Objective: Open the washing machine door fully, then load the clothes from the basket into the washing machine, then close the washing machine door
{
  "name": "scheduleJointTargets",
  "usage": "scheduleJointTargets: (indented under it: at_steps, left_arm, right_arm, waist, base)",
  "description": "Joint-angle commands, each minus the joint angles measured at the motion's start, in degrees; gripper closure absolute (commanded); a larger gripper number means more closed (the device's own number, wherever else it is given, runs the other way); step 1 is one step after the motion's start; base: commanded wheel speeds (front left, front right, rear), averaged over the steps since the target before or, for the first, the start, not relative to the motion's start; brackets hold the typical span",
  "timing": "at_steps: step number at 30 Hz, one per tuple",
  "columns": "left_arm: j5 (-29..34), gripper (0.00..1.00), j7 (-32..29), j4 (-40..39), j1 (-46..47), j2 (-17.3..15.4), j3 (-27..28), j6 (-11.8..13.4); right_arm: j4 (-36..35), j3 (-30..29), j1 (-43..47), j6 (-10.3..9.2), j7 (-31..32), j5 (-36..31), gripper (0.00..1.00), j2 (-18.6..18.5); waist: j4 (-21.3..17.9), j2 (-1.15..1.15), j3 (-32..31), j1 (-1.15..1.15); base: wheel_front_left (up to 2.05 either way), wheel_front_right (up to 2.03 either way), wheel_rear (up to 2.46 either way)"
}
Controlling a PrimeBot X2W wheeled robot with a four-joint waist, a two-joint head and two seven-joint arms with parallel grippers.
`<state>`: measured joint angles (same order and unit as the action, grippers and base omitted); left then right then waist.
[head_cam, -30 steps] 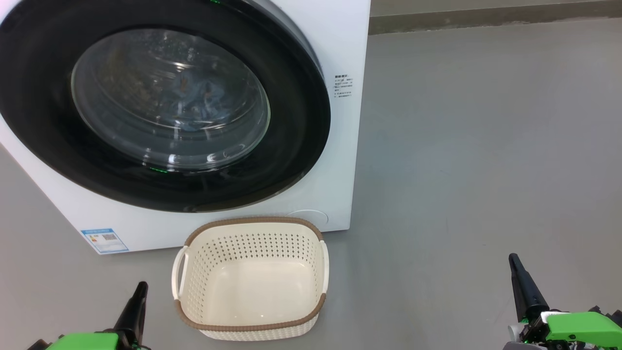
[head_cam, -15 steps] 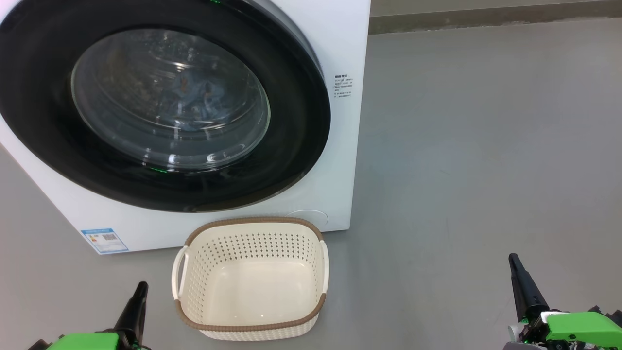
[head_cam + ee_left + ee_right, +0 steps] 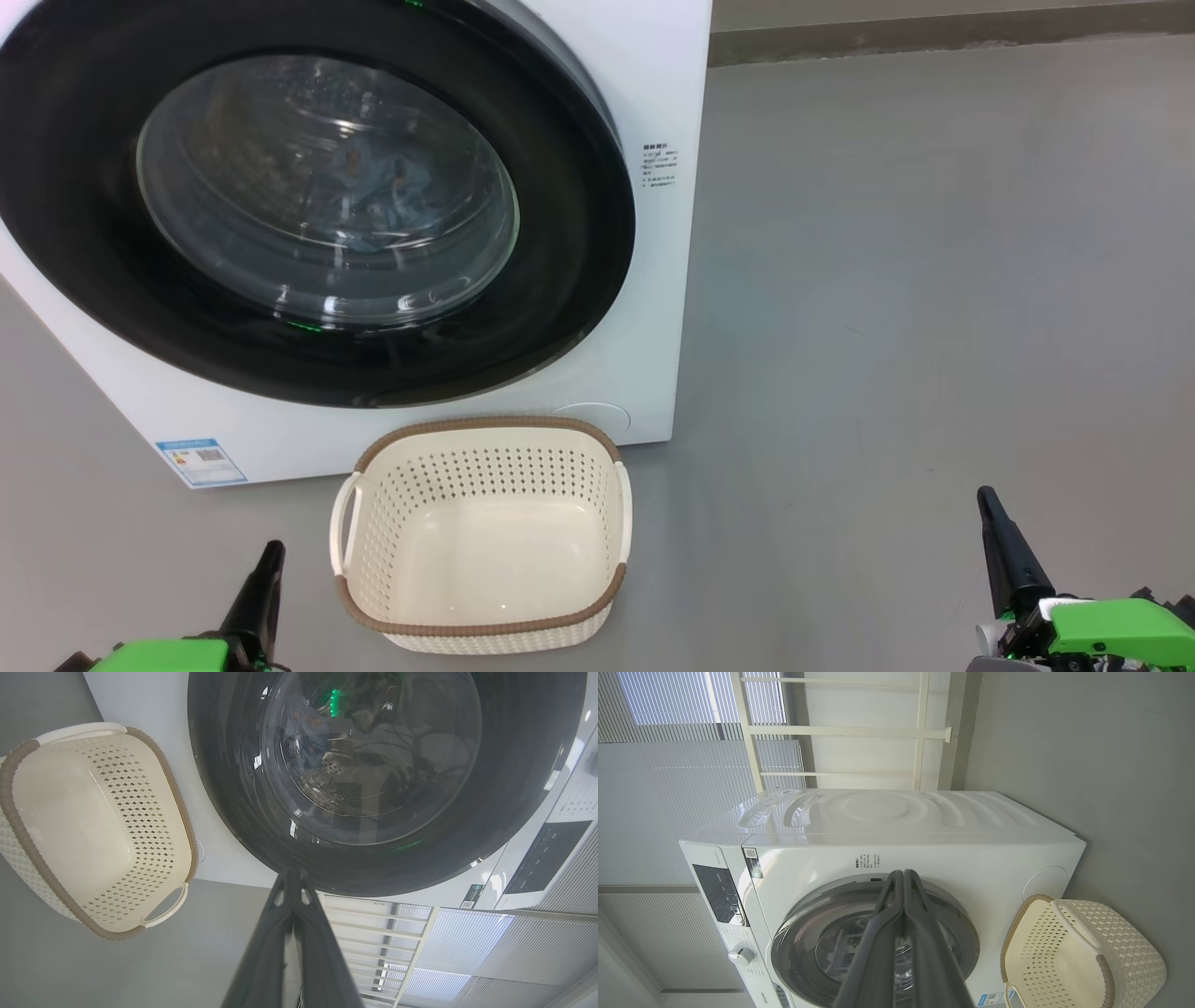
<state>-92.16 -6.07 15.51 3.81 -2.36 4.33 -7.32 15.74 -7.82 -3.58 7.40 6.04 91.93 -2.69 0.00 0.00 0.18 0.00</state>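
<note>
The white washing machine (image 3: 658,280) stands at the upper left of the head view. Its door (image 3: 579,215), black-rimmed with a bulging glass window, lies closed against the front. Through the glass I see light-blue clothes (image 3: 373,182) inside the drum. The cream basket (image 3: 485,630) sits on the floor just in front of the machine, its inside bare. My left gripper (image 3: 271,553) is shut and holds nothing, low and left of the basket. My right gripper (image 3: 985,499) is shut and holds nothing, far to the right. In the left wrist view, the closed fingertips (image 3: 286,879) point at the door (image 3: 224,788).
Grey floor (image 3: 887,280) spreads to the right of the machine, with a skirting strip (image 3: 934,37) at the back. A blue label sticker (image 3: 201,461) marks the machine's lower left front. The right wrist view shows the control panel (image 3: 717,893), a knob (image 3: 740,955) and window blinds (image 3: 668,709).
</note>
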Motion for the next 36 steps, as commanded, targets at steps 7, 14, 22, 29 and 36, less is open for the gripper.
scheduleJointTargets:
  at_steps: [7, 14, 22, 29, 36]
  left_arm:
    - [-0.1, 1.0, -0.32, -1.47, 2.37, -0.64, 2.07, -0.17]
    - [-0.08, 1.0, -0.34, -1.47, 2.37, -0.63, 2.09, -0.17]
    - [-0.07, 1.0, -0.36, -1.47, 2.37, -0.62, 2.11, -0.17]
    - [-0.05, 1.0, -0.37, -1.47, 2.37, -0.61, 2.13, -0.17]
    - [-0.04, 1.0, -0.38, -1.47, 2.37, -0.6, 2.14, -0.17]
  right_arm:
    - [-1.72, 1.28, -2.61, 0.09, 0.46, 0.22, 1.0, -0.23]
    - [-1.71, 1.28, -2.61, 0.09, 0.46, 0.22, 1.0, -0.22]
    - [-1.71, 1.27, -2.61, 0.09, 0.47, 0.21, 1.0, -0.22]
    - [-1.71, 1.27, -2.61, 0.09, 0.47, 0.21, 1.0, -0.22]
    - [-1.71, 1.26, -2.61, 0.09, 0.48, 0.21, 1.0, -0.21]
  waist:
    - [0.0, 0.0, 0.0, 0.0]
    - [0.0, 0.0, 0.0, 0.0]
    - [0.0, 0.0, 0.0, 0.0]
    - [0.0, 0.0, 0.0, 0.0]
    - [0.0, 0.0, 0.0, 0.0]
  base:
    - [0.0, 0.0, 0.0]
    - [0.0, 0.0, 0.0]
    - [0.0, 0.0, 0.0]
    - [0.0, 0.0, 0.0]
    - [0.0, 0.0, 0.0]
